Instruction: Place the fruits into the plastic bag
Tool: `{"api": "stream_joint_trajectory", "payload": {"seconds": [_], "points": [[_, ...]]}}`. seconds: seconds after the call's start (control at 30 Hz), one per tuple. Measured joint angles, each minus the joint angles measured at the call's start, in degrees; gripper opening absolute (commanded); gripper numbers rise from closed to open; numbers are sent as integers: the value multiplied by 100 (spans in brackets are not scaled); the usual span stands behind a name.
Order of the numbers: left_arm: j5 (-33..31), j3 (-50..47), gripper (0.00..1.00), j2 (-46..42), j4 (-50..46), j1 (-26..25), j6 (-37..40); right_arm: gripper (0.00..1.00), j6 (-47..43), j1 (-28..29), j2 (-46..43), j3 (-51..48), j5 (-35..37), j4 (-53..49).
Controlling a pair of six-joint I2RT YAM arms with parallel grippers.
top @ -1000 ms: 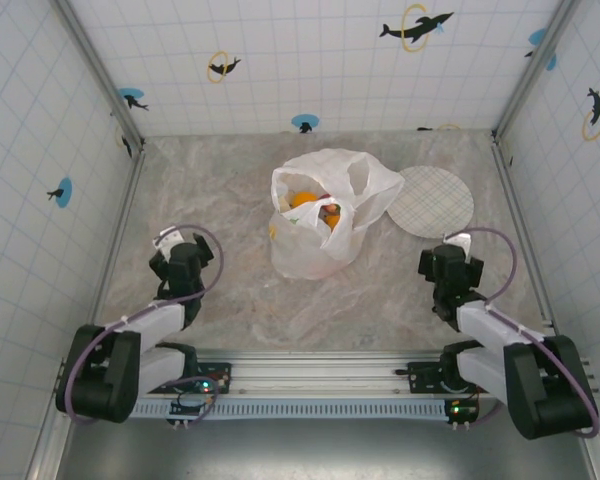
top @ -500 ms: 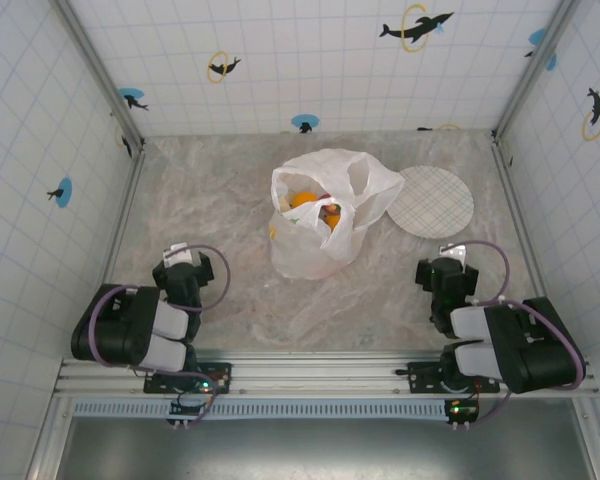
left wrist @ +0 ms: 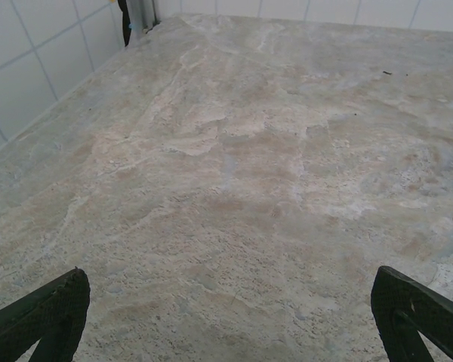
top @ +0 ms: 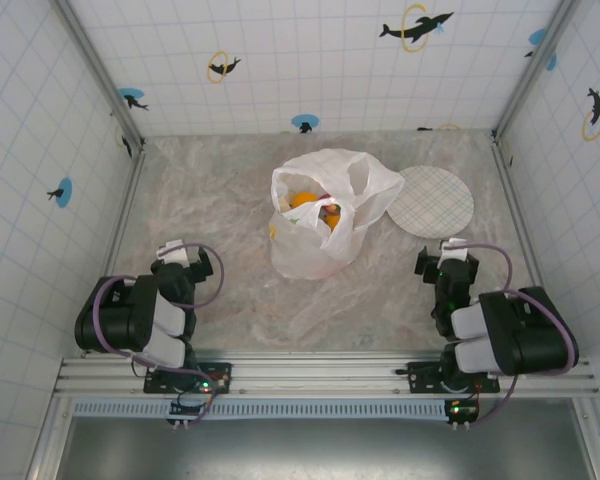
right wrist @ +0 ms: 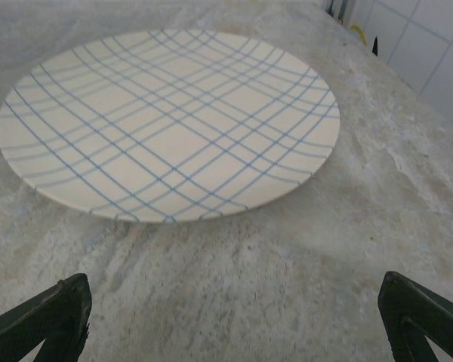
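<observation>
So, the big thin white crinkly plastic bag point(top: 320, 215) with loop handles sat on the marbled grey-beige surface point(top: 210, 190), mouth gaping upward. Down inside it you could make out small glossy toy fruits point(top: 305, 200): at least two orange ones with something reddish tucked between them. Anything deeper in the bag was too buried in plastic for me to tell apart.

The round flat white plate point(top: 435, 202) with thin blue checked lines lay just beside the bag, on its right. Whether the bag's edge actually touched the plate's rim, I couldn't tell.

The left claw point(left wrist: 230, 320) was well apart from the bag, off to the bag's left and on the side nearer the arm bases. It was fully released, with the dark fingertips point(left wrist: 45, 317) spread wide and nothing but bare surface between them.

The right claw point(right wrist: 234, 320) was well apart from the bag too, to the bag's right and on that same near side. It was also released and empty, fingers wide, pointing at the plate, which lay a little ahead of it. Both arms sat folded up close over their bases.
</observation>
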Motion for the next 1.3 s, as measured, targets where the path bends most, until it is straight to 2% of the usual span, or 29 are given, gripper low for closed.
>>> {"api": "stream_joint_trajectory", "payload": {"seconds": [0.13, 0.57, 1.3], "points": [[35, 0, 98, 0, 0, 0, 0, 100, 11, -201, 621, -2, -227, 772], [72, 0, 98, 0, 0, 0, 0, 100, 175, -431, 647, -9, -656, 793], [72, 0, 98, 0, 0, 0, 0, 100, 179, -431, 647, -9, -675, 787]]}}
